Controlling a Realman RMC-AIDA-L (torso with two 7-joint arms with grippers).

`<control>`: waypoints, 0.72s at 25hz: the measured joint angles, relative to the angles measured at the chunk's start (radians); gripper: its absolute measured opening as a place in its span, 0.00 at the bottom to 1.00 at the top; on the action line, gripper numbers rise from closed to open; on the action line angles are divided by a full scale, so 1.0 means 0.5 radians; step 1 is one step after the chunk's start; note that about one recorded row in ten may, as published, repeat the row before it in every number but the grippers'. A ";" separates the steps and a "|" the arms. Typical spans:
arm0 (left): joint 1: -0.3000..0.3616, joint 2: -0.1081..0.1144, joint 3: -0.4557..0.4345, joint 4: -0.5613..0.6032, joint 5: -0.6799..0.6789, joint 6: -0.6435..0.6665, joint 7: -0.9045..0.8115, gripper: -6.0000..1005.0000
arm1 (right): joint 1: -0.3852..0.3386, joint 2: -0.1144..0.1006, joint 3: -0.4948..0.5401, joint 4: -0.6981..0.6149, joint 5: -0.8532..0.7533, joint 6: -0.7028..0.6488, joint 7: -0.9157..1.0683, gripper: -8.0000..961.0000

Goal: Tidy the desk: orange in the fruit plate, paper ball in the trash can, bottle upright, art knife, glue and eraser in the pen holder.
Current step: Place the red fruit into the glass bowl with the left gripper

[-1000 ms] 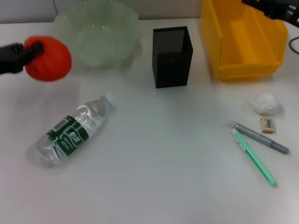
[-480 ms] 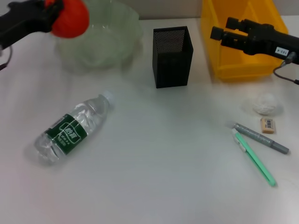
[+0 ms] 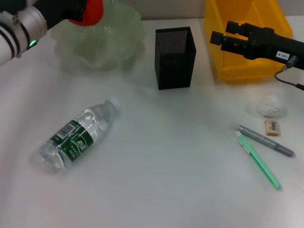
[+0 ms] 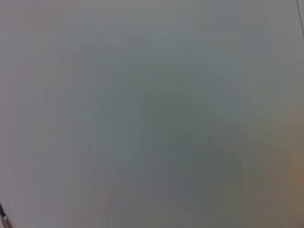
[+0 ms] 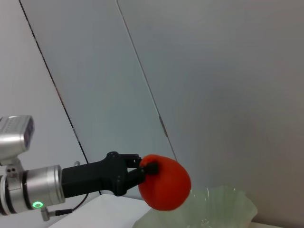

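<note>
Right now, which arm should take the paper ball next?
Right. The right gripper hovers by the trash can, nearer the paper ball; the left gripper holds the orange.

Head view down over desk; right wrist sideways, sharing orange [image 5: 165, 188]

red-orange orange [image 3: 90, 12], pale-green fruit plate [image 3: 114, 40], yellow trash can [image 3: 237, 61], black mesh pen holder [image 3: 175, 64]

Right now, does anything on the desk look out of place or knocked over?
Yes. The bottle lies on its side at the near left. The paper ball, eraser and two pen-like tools sit loose on the table at the right. The left gripper holds the orange above the fruit plate.
</note>
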 joint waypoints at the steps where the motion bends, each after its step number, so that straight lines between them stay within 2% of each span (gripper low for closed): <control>1: -0.011 -0.001 0.000 -0.014 -0.020 -0.024 0.069 0.17 | -0.001 0.000 0.000 0.001 0.000 -0.001 0.000 0.81; 9: -0.034 -0.003 -0.008 -0.100 -0.062 -0.108 0.402 0.17 | -0.011 0.003 0.000 -0.018 0.004 -0.063 0.000 0.81; 16: -0.022 -0.003 0.000 -0.133 -0.239 -0.088 0.429 0.16 | -0.022 0.021 -0.001 -0.171 0.001 -0.256 0.016 0.81; 18: -0.018 -0.003 0.000 -0.140 -0.280 -0.063 0.429 0.22 | -0.037 0.022 -0.012 -0.271 -0.019 -0.359 0.030 0.81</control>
